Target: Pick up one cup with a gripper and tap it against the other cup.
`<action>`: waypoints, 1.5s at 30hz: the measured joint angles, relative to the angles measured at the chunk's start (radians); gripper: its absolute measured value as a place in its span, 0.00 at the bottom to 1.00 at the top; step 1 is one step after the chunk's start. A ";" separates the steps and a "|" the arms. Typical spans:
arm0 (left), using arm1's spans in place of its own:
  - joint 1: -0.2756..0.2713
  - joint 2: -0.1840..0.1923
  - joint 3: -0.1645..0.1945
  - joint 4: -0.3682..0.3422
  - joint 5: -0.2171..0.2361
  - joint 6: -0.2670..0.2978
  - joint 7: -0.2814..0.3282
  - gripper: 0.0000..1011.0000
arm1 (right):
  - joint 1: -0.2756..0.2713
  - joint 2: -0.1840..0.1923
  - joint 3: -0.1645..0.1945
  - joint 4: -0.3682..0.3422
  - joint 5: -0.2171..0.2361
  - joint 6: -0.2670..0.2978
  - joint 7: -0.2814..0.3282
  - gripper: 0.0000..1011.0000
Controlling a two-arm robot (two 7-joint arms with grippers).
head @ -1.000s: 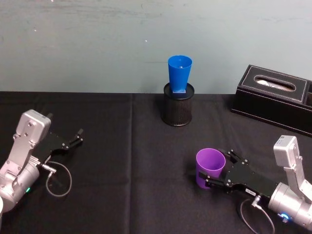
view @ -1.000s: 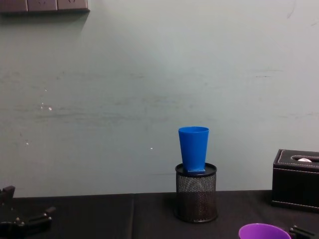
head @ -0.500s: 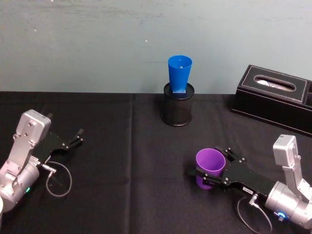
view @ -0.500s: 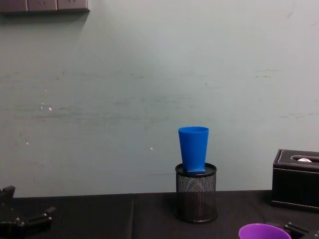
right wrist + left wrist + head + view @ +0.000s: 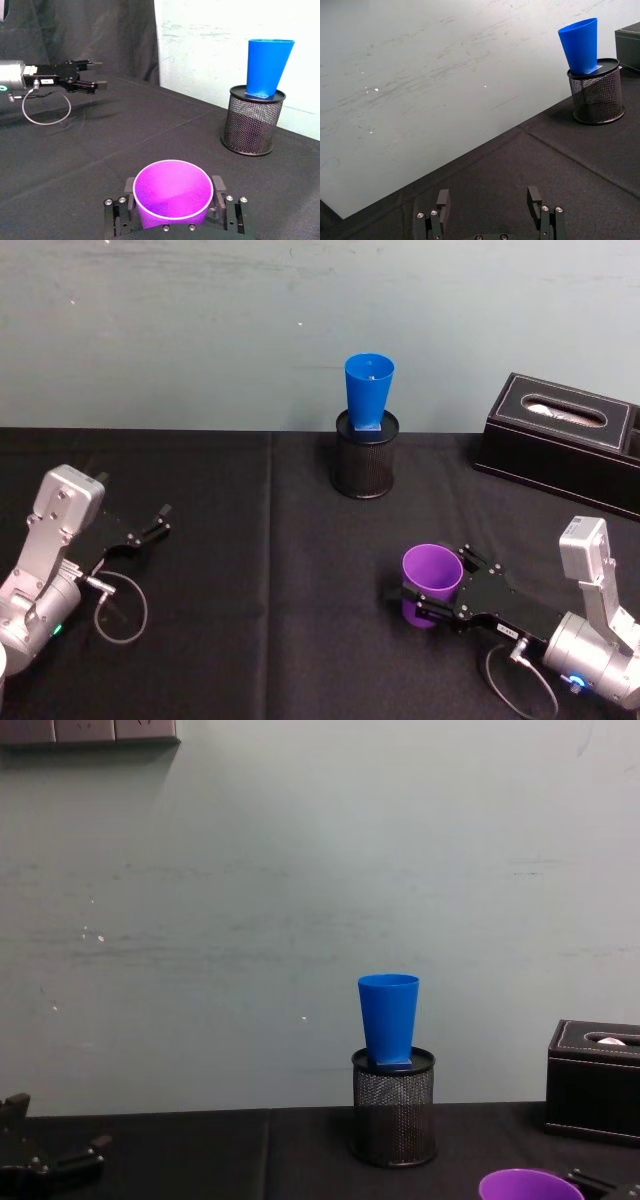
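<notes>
- the purple cup [image 5: 432, 578] stands upright on the black surface [image 5: 250, 590] at about 4 o'clock from its middle, near the robot. the right gripper [image 5: 430, 592] lies low around it, jaws still wide and just starting to close on the cup's two sides just under the rolled rim.
- the cup looks like thin plastic, so probably very light, a bit springy and smooth. a hard squeeze could bend the wall or make it pop out upward along the taper.
- holding it just below the rim seems right: the rolled edge is the stiffest part and gives the jaws something to catch under.
- the right wrist view shows the purple cup has nothing in it, so tilting it should spill nothing.
- the left gripper [image 5: 488, 200] is parked at 9 o'clock on the surface, jaws wide and holding nothing.
- farther back, at 12 o'clock, the blue cup [image 5: 369, 390] stands upright with its narrow foot set on the flat, closed top of an upturned black mesh pen holder [image 5: 363, 468]. from the purple cup it lies at about 11 o'clock, well apart and higher up.
- the blue cup seems just as light and stands tall on a small footing, so a gentle tap suits it; a firm one could tip it off. what shows of its inside looks empty, but i cannot see its bottom.
- a black tissue box [image 5: 560, 445] sits at 2 o'clock, with a tissue showing in its slot.
</notes>
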 joint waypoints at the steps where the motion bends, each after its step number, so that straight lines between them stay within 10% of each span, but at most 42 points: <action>1: 0.000 0.000 0.000 0.000 0.000 0.000 0.000 1.00 | 0.000 0.000 0.000 0.000 0.000 0.000 0.000 0.92; 16: 0.000 0.000 0.000 0.000 0.000 0.000 0.000 1.00 | -0.002 0.002 0.000 -0.004 0.000 0.001 -0.005 0.74; 27: 0.000 0.000 0.000 0.000 0.000 0.000 0.000 1.00 | 0.009 0.030 0.010 -0.135 -0.030 0.125 -0.073 0.72; 45: 0.000 0.000 0.000 0.000 0.000 0.000 0.000 1.00 | 0.178 -0.004 -0.007 -0.136 -0.064 0.242 -0.116 0.72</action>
